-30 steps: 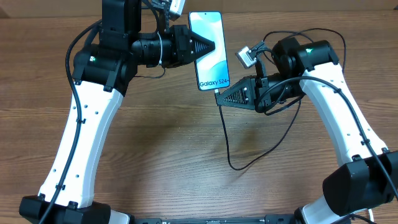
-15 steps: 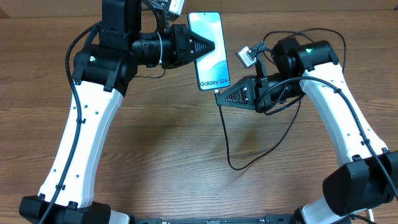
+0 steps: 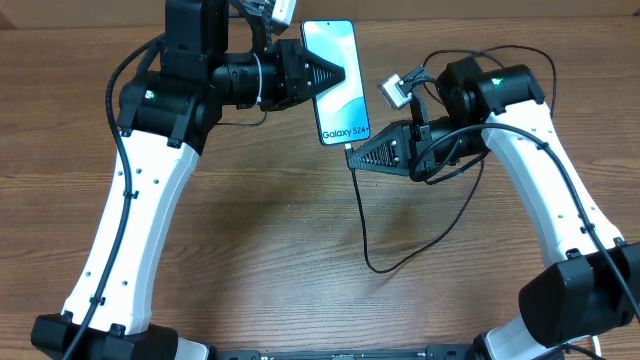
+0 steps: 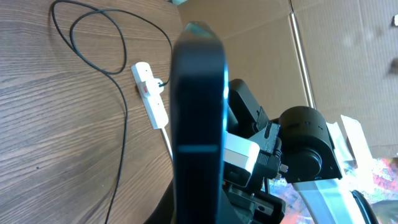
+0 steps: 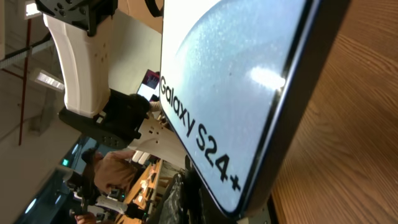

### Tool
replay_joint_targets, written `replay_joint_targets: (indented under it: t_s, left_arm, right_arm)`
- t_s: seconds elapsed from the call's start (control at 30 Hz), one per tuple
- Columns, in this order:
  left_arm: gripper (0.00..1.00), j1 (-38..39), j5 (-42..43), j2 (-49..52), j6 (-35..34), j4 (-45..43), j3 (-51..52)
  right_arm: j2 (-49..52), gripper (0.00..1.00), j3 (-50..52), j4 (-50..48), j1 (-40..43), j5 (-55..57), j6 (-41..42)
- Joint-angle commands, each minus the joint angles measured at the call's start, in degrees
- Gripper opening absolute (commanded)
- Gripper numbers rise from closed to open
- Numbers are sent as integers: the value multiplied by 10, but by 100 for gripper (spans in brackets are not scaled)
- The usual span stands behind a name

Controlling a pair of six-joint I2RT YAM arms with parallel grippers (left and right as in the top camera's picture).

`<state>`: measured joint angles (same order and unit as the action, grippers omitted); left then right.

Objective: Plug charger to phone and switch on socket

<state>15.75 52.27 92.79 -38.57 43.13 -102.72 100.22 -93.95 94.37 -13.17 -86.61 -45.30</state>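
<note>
Two tools in play, both at one phone. Left tool [image 3: 340, 73]: clamped on the long edge of the phone [image 3: 345, 110], holding it clear of the desk [image 3: 250, 230] with the lit "Galaxy S24+" screen facing up. Right tool [image 3: 352, 153]: closed on the connector end of the charger [image 3: 362, 215], tip right against the phone's bottom edge. From there, a slack black loop down across the desk and back up past the right arm. Farther out, seen only from the left wrist: the socket [image 4: 151, 93], flat on the desk and well apart from the phone, with a black plug [image 4: 161, 83] apparently in it and a red-marked switch [image 4: 143, 91] beside.

Step in hand, by judgement: mating connector to port. Impossible to tell whether fully seated: hidden under the tool's own tip from overhead, out of sight from the right wrist. Next, probably: a short straight push along the phone's long axis, with the left clamp firm against it. After that, release of the cable and a reach across to press the switch. Worth watching: a skewed connector, or the slack loop snagging.
</note>
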Motion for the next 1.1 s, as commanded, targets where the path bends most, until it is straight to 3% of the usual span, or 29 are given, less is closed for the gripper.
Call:
replay_joint_targets:
  t_s: [0.0,0.37,0.77,0.9,1.07]
  left_arm:
    - [4,16,31,-12,14,3,-9]
    - [4,17,45,-12,33,17,-9]
    - [4,17,84,-12,108,42,-9]
    - [4,17,16,-12,114,81,-9]
    - [4,17,-172,-12,114,163,-9]
  right_arm:
    - [-19,4,-10,-7,1,-33,-12]
    - [-19,4,-10,-48,7,-33,35]
    - [-19,4,-10,-56,23,-33,37]
    - [-19,4,-10,-56,23,-20,37]
    - [-19,4,-10,-39,23,72,38]
